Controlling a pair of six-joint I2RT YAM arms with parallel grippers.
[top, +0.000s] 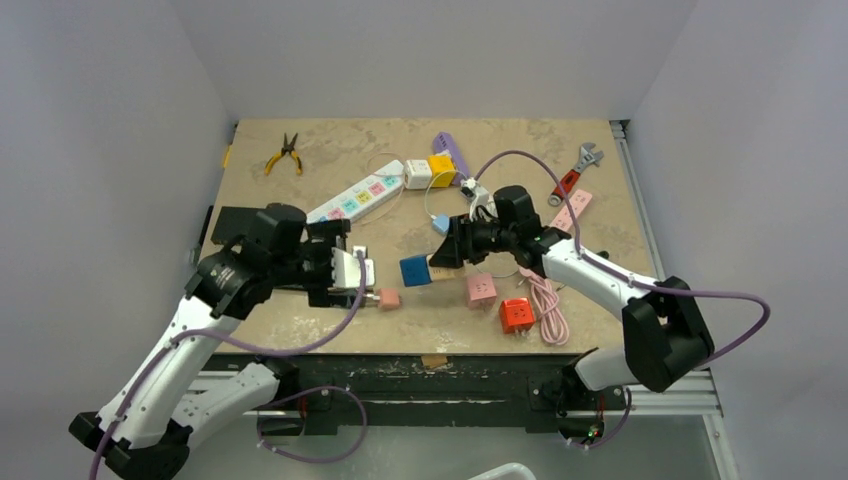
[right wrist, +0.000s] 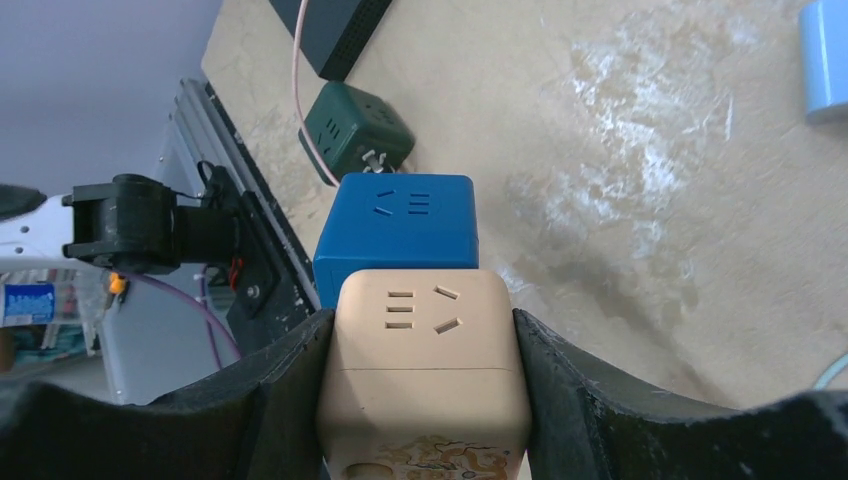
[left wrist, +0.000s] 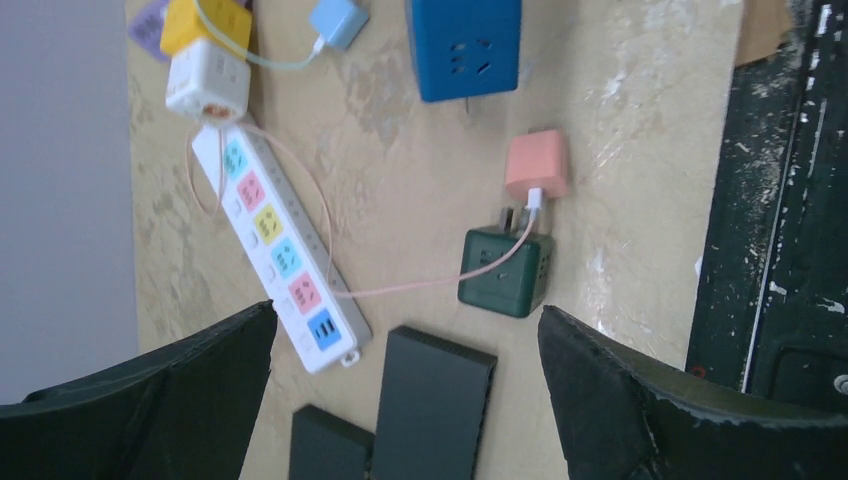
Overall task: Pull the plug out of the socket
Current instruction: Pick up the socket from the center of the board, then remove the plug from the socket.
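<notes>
A beige cube adapter (right wrist: 425, 400) is held end to end against a blue cube socket (right wrist: 400, 225) above the table. My right gripper (right wrist: 423, 330) is shut on the beige cube, one finger flat on each side. From above, the same blue cube (top: 414, 270) is just left of the right gripper (top: 450, 255). My left gripper (left wrist: 407, 315) hangs open above the table with nothing between its fingers. Ahead of it a green cube socket (left wrist: 505, 272) has a pink charger beside it, with a thin pink cable.
A white power strip (top: 355, 200) lies at the back left, with pliers (top: 284, 153) beyond it and a wrench (top: 575, 172) at the back right. A pink cube (top: 481, 289), a red cube (top: 517, 314) and a coiled pink cable (top: 545, 300) lie near the front edge. Black flat blocks (left wrist: 430, 400) lie under the left gripper.
</notes>
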